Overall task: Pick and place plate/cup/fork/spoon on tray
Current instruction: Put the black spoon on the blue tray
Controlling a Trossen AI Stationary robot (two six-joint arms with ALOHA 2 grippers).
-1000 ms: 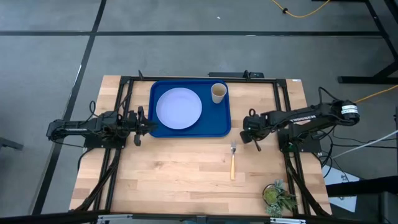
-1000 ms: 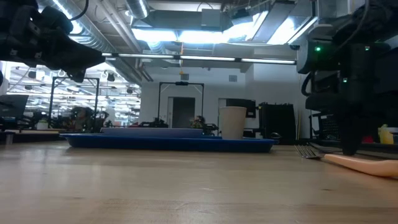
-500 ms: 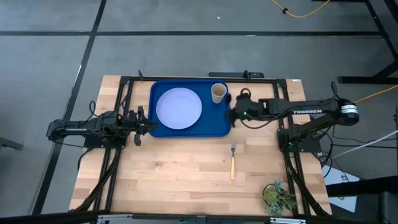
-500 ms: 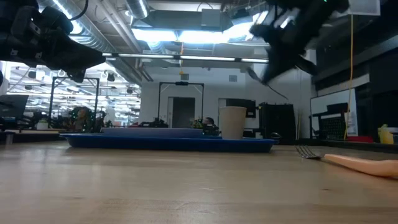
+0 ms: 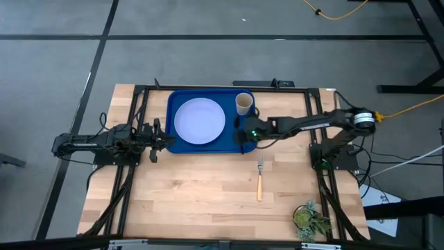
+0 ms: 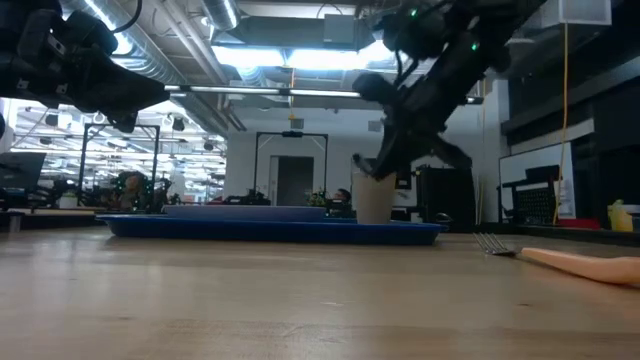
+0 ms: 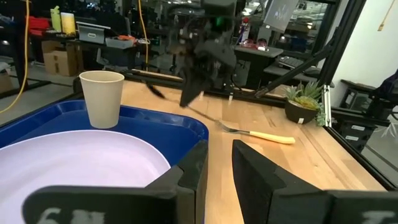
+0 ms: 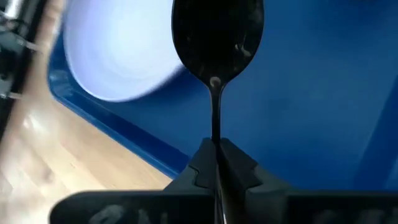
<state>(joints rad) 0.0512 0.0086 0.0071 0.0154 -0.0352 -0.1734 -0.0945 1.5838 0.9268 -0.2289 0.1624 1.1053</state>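
Note:
The pale plate and the tan cup stand on the blue tray at the table's far middle. The fork lies on the wood to the right of and nearer than the tray. My right gripper hangs over the tray's right part, just nearer than the cup, shut on the dark spoon. The spoon also shows in the left wrist view. My left gripper waits open at the tray's left edge, holding nothing. My right gripper pinches the spoon's thin handle between its two fingers. The handle runs across the fingers and the bowl sticks out on their far side. The fingers come from the table's right, slanting down. The spoon is clear of the blue tray floor.
A small potted plant stands at the table's near right corner. Black frame rails run along the table's left and right sides. Bare wood lies between the tray and the near edge.
My right gripper has risen from the table beside the fork and swung toward the table's left. It has passed the tray's right rim and now stands over the tray beside the cup, carrying the spoon. The fork, plate and cup have stayed put.

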